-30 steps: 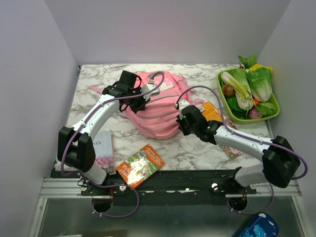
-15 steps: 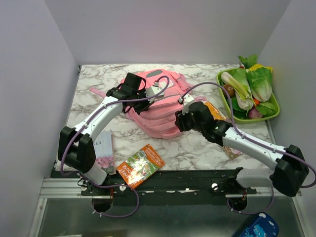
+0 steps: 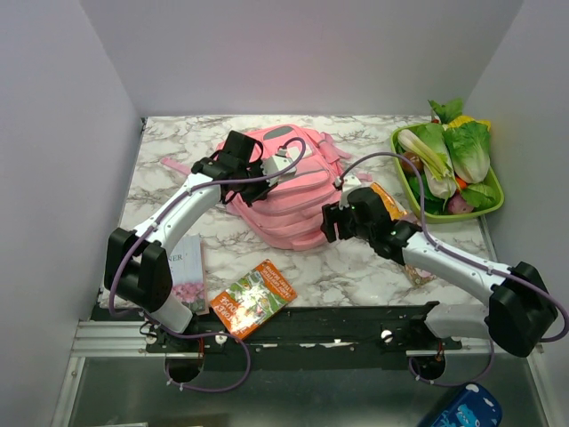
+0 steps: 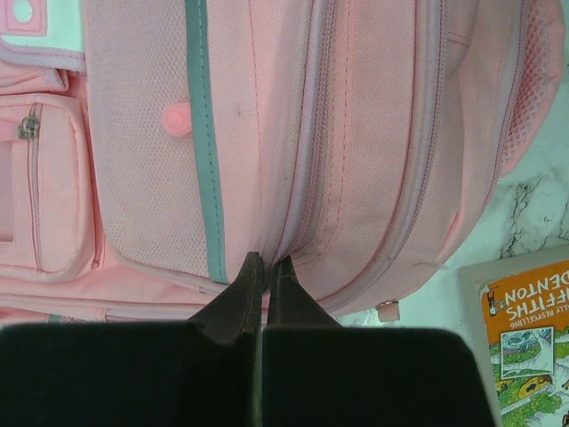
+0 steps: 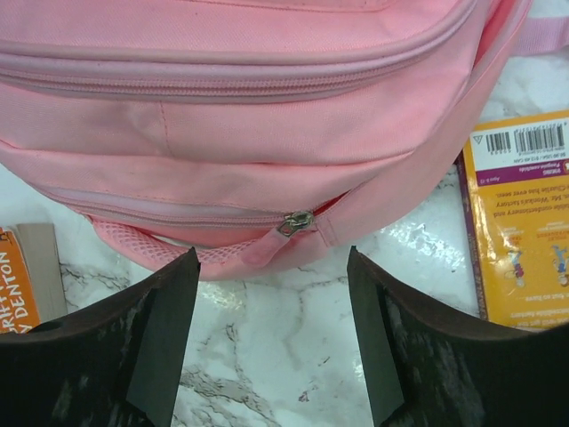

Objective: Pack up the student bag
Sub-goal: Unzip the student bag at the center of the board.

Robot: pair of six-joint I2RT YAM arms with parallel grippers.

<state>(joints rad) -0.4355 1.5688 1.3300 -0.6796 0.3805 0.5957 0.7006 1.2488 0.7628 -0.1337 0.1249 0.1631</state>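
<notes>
The large soft pink fabric backpack [image 3: 293,191] lies on the marble desk [image 3: 356,267], upper centre of the overhead frame. The left gripper [image 4: 265,264] is pressed together at a zip seam, possibly nipping fabric. The right gripper [image 5: 271,260] stands spread just beside the backpack's edge.

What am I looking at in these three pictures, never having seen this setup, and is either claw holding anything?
Two robot arms are bolted at the near edge of a marble table. The wide picture looks down from above; the other two come from cameras on the wrists. On the table lie the pink student bag, a flowered book, an orange book, and a green tray of vegetables. The left gripper is shut, tips against a zip seam of the bag; whether it pinches fabric is unclear. The right gripper is open beside the bag's zip pull, holding nothing.
</notes>
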